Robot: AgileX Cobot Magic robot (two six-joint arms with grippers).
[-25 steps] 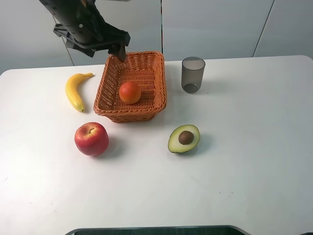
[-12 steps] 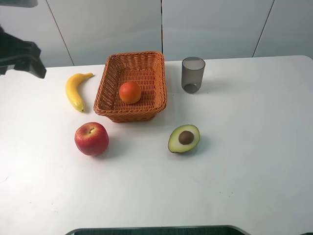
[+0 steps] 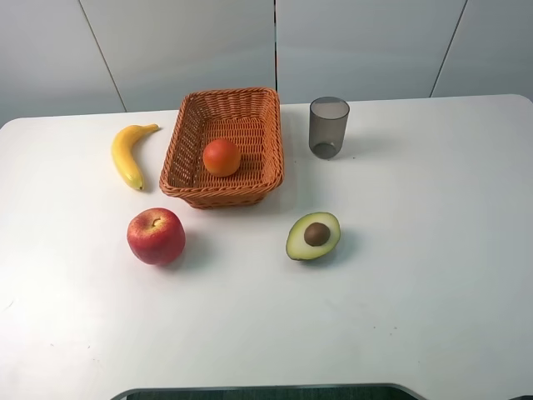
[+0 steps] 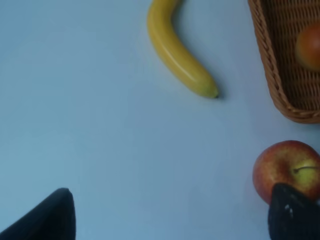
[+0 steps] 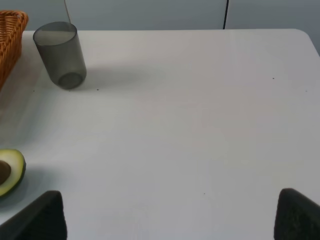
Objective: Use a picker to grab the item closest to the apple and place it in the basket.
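Risk check: orange in basket, arms clear of the overhead view.
Round orange fruit (image 3: 221,157) sits inside the woven wicker basket (image 3: 271,158), upper centre of frame. Red apple (image 3: 156,236) lower left w/ yellow banana (image 3: 127,155) above it; halved avocado (image 3: 313,236) centre; grey tumbler (image 3: 329,127) at right of basket. Left gripper (image 4: 170,212) spread wide, holding nothing, apple by one finger; right gripper (image 5: 170,212) wide too, empty. Judgement: task looks done; a low left-arm sweep could bump apple or banana.

Lab-style test bench: bare white table (image 3: 433,250), plain grey wall panels (image 3: 358,46), fruit props staged around
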